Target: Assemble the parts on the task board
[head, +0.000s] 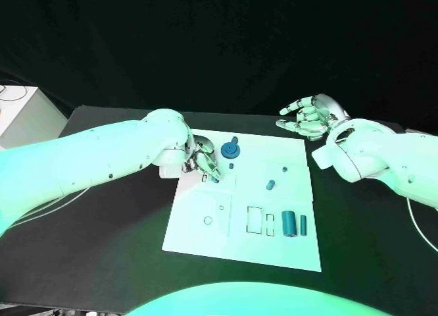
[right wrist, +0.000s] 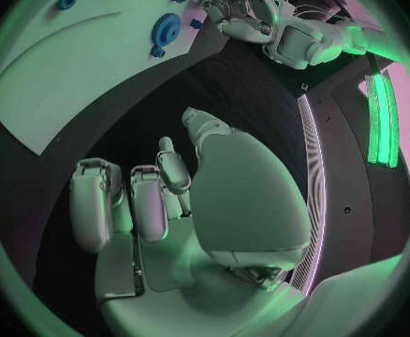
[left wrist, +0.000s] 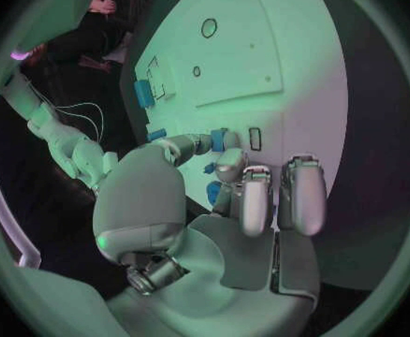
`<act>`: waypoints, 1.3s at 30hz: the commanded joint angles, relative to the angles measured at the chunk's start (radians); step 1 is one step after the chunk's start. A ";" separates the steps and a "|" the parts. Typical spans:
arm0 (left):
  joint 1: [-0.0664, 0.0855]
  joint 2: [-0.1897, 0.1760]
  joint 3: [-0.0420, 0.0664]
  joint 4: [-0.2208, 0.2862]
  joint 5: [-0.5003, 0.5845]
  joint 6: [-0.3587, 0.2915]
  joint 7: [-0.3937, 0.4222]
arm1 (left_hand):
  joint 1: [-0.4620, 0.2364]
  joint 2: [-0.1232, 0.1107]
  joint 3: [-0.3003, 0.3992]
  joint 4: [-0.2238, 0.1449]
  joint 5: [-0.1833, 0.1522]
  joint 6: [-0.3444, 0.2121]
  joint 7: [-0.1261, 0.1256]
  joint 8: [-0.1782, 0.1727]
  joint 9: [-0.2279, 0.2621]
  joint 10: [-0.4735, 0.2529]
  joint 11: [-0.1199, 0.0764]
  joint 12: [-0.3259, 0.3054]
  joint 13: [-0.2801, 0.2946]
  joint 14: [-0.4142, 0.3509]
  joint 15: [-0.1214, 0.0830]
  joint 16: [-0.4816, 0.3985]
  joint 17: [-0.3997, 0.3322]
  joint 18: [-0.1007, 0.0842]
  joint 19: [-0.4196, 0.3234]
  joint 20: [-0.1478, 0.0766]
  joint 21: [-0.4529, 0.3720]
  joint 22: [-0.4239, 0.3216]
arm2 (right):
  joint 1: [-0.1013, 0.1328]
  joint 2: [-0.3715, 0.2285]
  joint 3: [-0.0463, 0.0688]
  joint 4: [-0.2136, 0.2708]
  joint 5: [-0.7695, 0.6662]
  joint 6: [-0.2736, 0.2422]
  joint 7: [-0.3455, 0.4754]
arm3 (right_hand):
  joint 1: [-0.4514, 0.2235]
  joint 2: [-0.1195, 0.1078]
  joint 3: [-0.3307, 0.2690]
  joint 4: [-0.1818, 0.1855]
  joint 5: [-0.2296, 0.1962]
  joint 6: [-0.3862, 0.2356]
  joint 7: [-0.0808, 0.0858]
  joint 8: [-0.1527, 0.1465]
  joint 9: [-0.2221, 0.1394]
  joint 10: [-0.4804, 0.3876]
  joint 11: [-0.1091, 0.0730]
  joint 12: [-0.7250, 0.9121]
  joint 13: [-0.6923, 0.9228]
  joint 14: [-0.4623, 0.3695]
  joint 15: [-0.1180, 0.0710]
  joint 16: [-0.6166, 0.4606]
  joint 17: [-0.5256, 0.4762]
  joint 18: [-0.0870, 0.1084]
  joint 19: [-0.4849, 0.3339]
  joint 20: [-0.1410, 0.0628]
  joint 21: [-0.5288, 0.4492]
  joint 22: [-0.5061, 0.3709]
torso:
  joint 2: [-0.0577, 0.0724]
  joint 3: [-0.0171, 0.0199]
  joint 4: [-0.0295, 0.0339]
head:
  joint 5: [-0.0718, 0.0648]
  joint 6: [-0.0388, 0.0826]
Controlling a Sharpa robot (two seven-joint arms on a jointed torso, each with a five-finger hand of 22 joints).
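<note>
Hovering my left robot hand (head: 202, 158) over the task board's (head: 276, 247) far-left corner, fingers curled beside the blue gear (head: 231, 151); whether it grips anything, I cannot tell. Right robot hand (head: 309, 117) empty, fingers loosely apart, above the desk (head: 96, 263) past the board's far-right corner.

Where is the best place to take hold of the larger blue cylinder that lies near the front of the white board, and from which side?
Probably by its round middle, from above. The larger blue cylinder lies flat on the task board, its long sides facing left and right. A thinner blue bar lies close on one side, so fingers need care there. Both the left hand and right hand are away from it.
</note>
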 commanded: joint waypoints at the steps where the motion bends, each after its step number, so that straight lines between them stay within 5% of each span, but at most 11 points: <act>1: -0.002 0.002 -0.003 -0.001 0.001 0.037 -0.003 | 0.008 0.006 0.218 -0.225 0.004 0.025 -0.018 0.007 0.002 0.004 -0.003 0.000 0.001 0.106 -0.007 0.003 0.263 -0.015 0.005 0.001 0.005 0.035 | -0.001 0.000 0.000 0.000 -0.008 0.014 0.005 | -0.004 -0.004 -0.004 0.000 0.004 -0.006 0.002 0.006 0.001 -0.002 -0.001 0.005 -0.001 0.051 0.003 -0.001 0.084 0.002 0.032 0.005 -0.007 0.163 | 0.000 -0.0001 0.0001 | -0.001 -0.001; 23: -0.002 0.010 -0.002 -0.011 -0.012 0.064 -0.007 | 0.009 0.006 0.218 -0.227 0.006 0.026 -0.018 0.006 0.003 0.005 -0.003 -0.001 0.000 0.106 -0.007 0.003 0.263 -0.015 0.005 0.000 0.005 0.036 | -0.001 0.000 0.000 0.000 -0.008 0.013 0.006 | -0.004 -0.004 -0.004 0.000 0.004 -0.006 0.002 0.006 0.001 -0.002 -0.001 0.005 -0.001 0.051 0.003 -0.001 0.084 0.002 0.032 0.005 -0.007 0.163 | -0.001 -0.0002 0.0005 | 0.000 -0.005; 39: -0.002 0.040 -0.010 -0.041 -0.033 0.083 -0.014 | 0.002 0.011 0.213 -0.222 0.008 0.032 -0.019 0.007 0.007 0.015 -0.003 0.008 0.011 0.106 -0.007 0.003 0.263 -0.015 0.004 0.001 0.005 0.036 | -0.001 0.000 0.000 0.000 -0.008 0.012 0.005 | -0.004 -0.003 -0.005 -0.001 0.005 -0.007 0.002 0.008 0.001 -0.003 -0.001 0.005 -0.003 0.051 0.003 -0.001 0.084 0.002 0.032 0.004 -0.007 0.163 | -0.001 0.0008 0.0002 | -0.002 -0.007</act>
